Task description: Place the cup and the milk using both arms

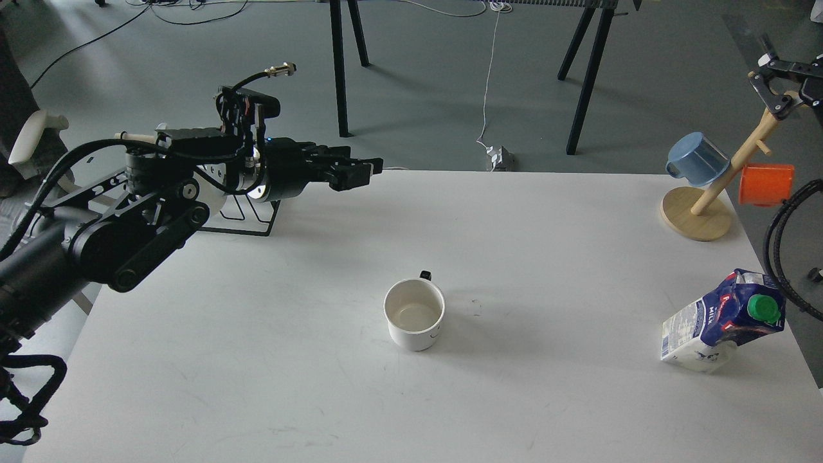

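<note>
A white cup [415, 316] stands upright near the middle of the white table [546, 399], with a small dark handle at its far rim. A blue and white milk carton [704, 328] with a green cap stands upright near the table's right edge. My left gripper [363, 170] hovers high above the table's far left, well apart from the cup; its fingers look slightly parted and hold nothing. My right gripper [775, 83] is at the top right edge, partly cut off, raised far above the carton, open and empty.
A black wire mug rack [251, 218] stands at the far left, mostly hidden behind my left arm. A wooden mug tree [697, 215] at the far right carries a blue cup [696, 157] and an orange cup [765, 184]. A black cable [775, 257] hangs near the carton.
</note>
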Robot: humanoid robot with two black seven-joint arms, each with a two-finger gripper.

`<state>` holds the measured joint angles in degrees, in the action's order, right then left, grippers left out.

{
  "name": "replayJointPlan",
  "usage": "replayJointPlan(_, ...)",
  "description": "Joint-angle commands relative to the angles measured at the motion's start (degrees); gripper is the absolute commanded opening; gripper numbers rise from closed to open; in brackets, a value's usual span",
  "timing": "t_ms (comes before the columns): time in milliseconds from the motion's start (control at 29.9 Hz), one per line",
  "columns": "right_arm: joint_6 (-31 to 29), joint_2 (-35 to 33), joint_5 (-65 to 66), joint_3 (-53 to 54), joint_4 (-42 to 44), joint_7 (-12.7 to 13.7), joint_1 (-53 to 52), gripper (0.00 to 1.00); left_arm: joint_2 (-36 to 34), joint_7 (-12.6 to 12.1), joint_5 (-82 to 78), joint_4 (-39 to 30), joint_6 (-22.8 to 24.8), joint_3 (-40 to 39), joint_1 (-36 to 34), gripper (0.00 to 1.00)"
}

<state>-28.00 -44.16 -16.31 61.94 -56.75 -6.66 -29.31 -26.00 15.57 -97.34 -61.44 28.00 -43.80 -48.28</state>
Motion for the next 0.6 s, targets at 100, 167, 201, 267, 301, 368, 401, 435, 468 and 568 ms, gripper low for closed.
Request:
replayJointPlan(100,0.0,-8.6,-4.9,5.4,-14.1,0.0,14.7,0.99,-4.6,0.3,31.9,3.3,-8.1,-5.3,1.4,0.99)
replayJointPlan(167,0.0,-9.8,-5.9,7.0,-16.3,0.0,19.5,0.99,-4.8,0.3,39.0,4.4,-11.3,-5.4,1.4,0.99)
replayJointPlan(201,0.0,-10.3,-6.4,7.8,-17.2,0.0,22.3,0.99,-4.9,0.3,42.1,5.1,-12.6,-5.5,1.4,0.99)
replayJointPlan(267,0.0,-10.6,-7.4,9.6,-18.4,0.0,26.9,0.99,-5.6,0.3,46.7,6.0,-13.9,-5.5,1.4,0.99)
replayJointPlan(301,0.0,-10.7,-8.0,10.3,-19.1,0.0,29.4,0.99,-5.8,0.4,48.6,6.4,-14.0,-5.5,1.4,0.99)
replayJointPlan(368,0.0,-10.7,-9.3,11.8,-20.7,-0.1,35.0,0.99,-6.3,0.4,51.9,7.3,-13.9,-5.6,1.4,0.99)
replayJointPlan(401,0.0,-10.7,-9.9,12.8,-21.3,-0.3,37.9,0.99,-6.6,0.4,53.3,7.7,-13.9,-5.5,1.4,0.99)
replayJointPlan(435,0.0,-10.6,-10.1,13.6,-21.7,-0.4,40.1,0.99,-6.9,0.3,54.2,8.0,-13.7,-5.5,1.4,0.99)
replayJointPlan(468,0.0,-10.7,-10.7,14.3,-22.1,-0.5,42.3,0.99,-7.0,0.3,54.7,8.1,-13.6,-5.5,1.5,0.99)
replayJointPlan(568,0.0,-10.6,-12.2,17.6,-22.4,-0.5,47.4,0.99,-7.3,0.3,54.9,8.2,-13.6,-5.5,1.8,0.99)
